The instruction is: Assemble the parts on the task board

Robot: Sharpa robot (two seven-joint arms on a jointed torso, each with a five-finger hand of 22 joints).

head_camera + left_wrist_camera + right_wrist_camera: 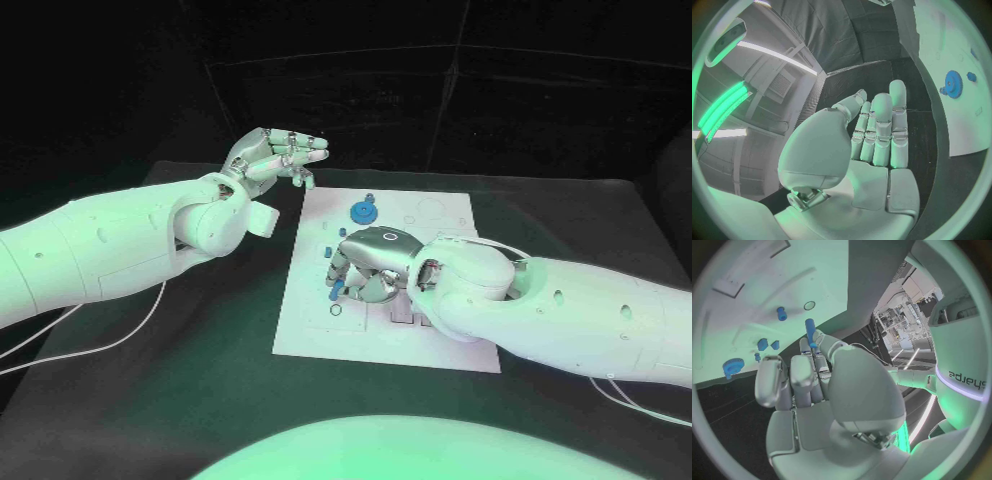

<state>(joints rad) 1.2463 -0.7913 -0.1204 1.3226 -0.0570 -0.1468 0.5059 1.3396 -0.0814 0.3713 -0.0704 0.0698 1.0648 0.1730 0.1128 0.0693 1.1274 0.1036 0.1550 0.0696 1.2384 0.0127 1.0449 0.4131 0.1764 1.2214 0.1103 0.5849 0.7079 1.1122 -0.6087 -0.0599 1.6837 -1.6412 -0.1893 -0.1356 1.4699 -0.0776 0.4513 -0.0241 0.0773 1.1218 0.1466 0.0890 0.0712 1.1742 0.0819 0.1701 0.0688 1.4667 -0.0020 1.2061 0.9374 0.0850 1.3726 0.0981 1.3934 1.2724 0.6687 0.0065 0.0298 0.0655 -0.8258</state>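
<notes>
White rectangular task board [433, 345] lies at centre of the black bench [173, 380]. Blue toothed gear [364, 212] sits on the board's upper part, at centre frame. Silver right hand [378, 262] is over the board's middle, a blue peg [338, 290] at its fingers. Silver left hand [274, 155] is raised at upper left, off the board's far-left corner.

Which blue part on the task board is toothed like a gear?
The blue gear at the far end of the task board, beyond the right hand; its rim is toothed, while the other blue parts are small plain pieces.
</notes>
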